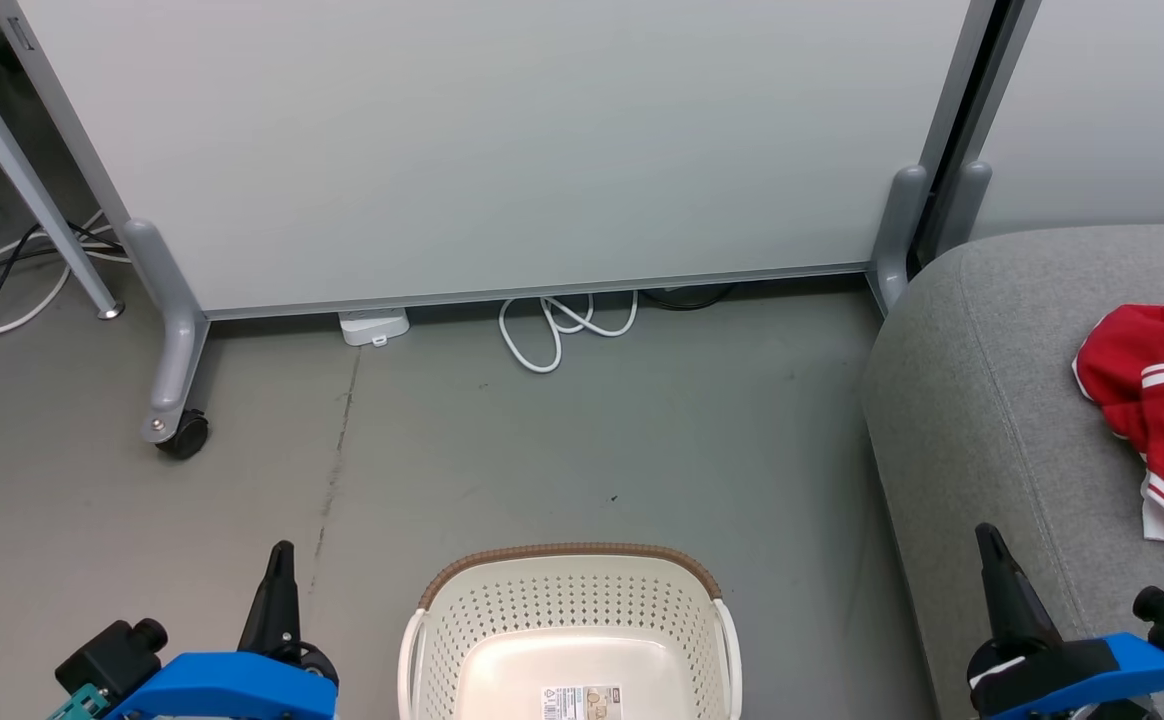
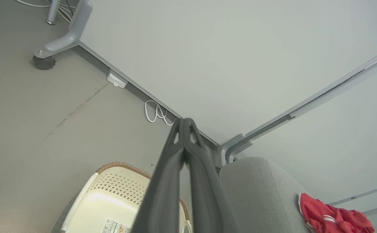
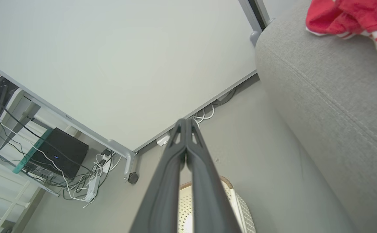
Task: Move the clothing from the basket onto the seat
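The cream perforated basket (image 1: pixel 570 630) with a brown rim stands on the floor at bottom centre; its inside shows bare plastic and a label. Red clothing (image 1: pixel 1162 405) with white stripes lies crumpled on the grey seat (image 1: pixel 1002 400) at the right, also seen as clothing (image 2: pixel 332 218) and clothing (image 3: pixel 350 14). My left gripper (image 1: pixel 280 560) is shut, left of the basket, with nothing in it. My right gripper (image 1: pixel 987 540) is shut over the seat's front edge, below the clothing and apart from it. The wrist views show each gripper (image 2: pixel 184 122) (image 3: pixel 183 123) with fingers pressed together.
A pale partition panel (image 1: pixel 502 150) on grey feet with a caster (image 1: pixel 185 432) stands behind the basket. White cable loops (image 1: pixel 562 325) and a small white box (image 1: pixel 374 326) lie at its base. More cables (image 1: pixel 2 270) and a desk leg are far left.
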Available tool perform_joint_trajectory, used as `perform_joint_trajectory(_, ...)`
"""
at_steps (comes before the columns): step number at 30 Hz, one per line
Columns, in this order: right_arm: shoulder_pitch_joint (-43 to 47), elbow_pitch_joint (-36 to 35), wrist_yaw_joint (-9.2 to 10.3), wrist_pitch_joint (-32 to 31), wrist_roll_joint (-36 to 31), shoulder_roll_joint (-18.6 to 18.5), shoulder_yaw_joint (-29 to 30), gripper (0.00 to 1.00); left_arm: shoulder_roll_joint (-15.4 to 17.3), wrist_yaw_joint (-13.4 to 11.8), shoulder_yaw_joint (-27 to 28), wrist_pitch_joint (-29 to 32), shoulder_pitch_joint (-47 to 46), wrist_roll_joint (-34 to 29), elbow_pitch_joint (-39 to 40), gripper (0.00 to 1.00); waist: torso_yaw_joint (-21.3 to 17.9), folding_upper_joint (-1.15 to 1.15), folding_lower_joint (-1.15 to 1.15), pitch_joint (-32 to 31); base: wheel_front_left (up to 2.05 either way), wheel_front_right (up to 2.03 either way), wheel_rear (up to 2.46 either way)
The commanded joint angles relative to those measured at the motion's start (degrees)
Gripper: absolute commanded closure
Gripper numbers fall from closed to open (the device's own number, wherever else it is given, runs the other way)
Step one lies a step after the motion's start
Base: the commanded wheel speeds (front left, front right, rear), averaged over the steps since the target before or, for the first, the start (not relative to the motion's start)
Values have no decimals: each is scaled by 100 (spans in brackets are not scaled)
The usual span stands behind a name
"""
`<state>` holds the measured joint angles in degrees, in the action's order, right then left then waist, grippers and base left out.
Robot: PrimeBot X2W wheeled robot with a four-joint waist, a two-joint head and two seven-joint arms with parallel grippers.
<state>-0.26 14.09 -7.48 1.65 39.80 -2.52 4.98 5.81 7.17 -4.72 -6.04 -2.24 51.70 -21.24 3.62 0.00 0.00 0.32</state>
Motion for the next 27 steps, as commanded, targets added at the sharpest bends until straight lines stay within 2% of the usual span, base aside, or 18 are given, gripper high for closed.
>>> perform_joint_trajectory(1, -164, -74, -1, -24, 211, -29, 16, 100, 6, 18, 64, 40, -158, 151, 105, 100, -5, 0, 0, 0, 0, 0, 0)
perform_joint_trajectory(27, -347, -54, -2, -333, 2144, -39, 72, 100, -99, 29, 468, 501, -272, 1662, 353, 100, -111, 0, 0, -4, 0, 0, 0)
